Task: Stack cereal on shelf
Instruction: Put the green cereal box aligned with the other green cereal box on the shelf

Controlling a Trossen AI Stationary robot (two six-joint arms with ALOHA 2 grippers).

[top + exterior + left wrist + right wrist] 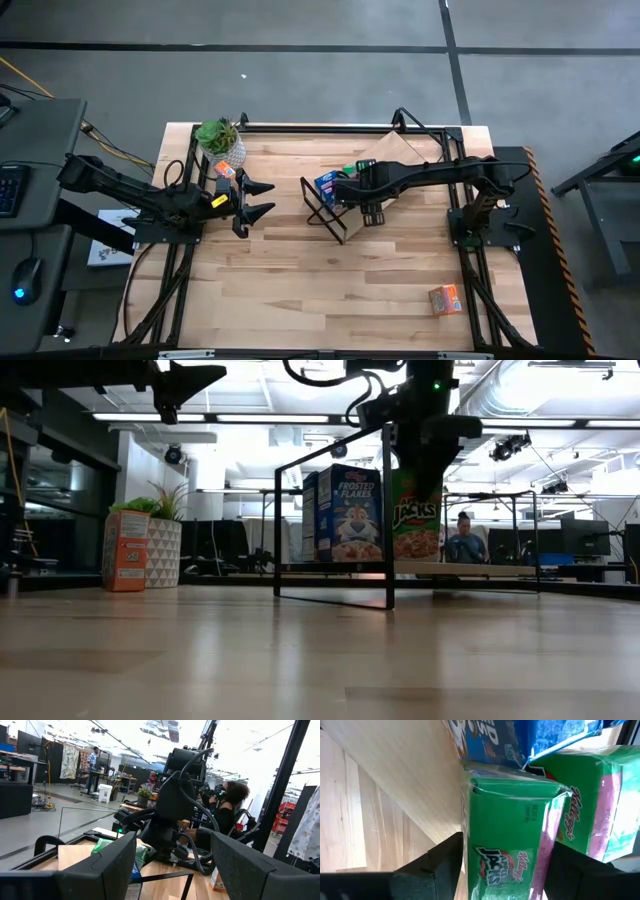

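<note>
The shelf point(335, 215) stands mid-table, a black frame point(385, 510) with a light wood panel point(470, 569). On it stand a blue cereal box point(348, 513) and a green cereal box point(415, 520). My right gripper point(428, 455) reaches down onto the green box point(505, 850), which shows between its fingers beside a second green box point(615, 795). One orange box point(125, 550) stands by the plant pot, and another point(445, 298) lies near the table's near right corner. My left gripper point(262, 197) hangs open above the table, left of the shelf. My right gripper is opening around the upper part of the green cereal box with its two fingers point(445, 865), which come from above pointing down. The box is upright, with its lower end point(415, 557) at the shelf's wood panel, next to the blue box.
A potted green plant point(220, 140) stands at the far left of the table, its white pot point(163, 550) beside the orange box. The wooden tabletop point(320, 280) stretches in front of the shelf. A person point(227, 805) sits beyond the table.
</note>
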